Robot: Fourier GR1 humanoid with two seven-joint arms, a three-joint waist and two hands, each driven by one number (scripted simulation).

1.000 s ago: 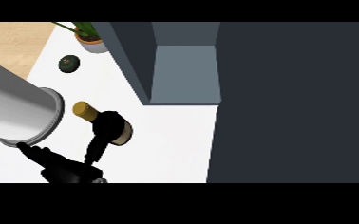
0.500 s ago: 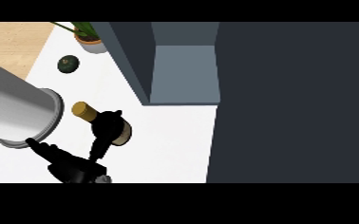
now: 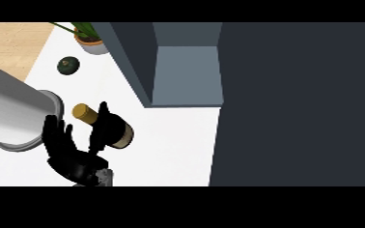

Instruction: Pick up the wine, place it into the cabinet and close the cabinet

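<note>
An open black hand (image 3: 68, 152) spreads straight fingers beside the dark, tan-capped wine bottle (image 3: 107, 127), standing just right of it, neck pointing up-left, the open grey cabinet (image 3: 187, 75) farther up-right.

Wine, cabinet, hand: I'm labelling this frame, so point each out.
Wine (image 3: 119, 134), head view, on its body.
Cabinet (image 3: 187, 77), head view, on its inner floor.
Hand (image 3: 68, 154), head view, on its palm.

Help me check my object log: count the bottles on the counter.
1: a dark wine bottle with a tan cork end, standing on the white counter, left of the open cabinet. Others may be hidden.
</note>
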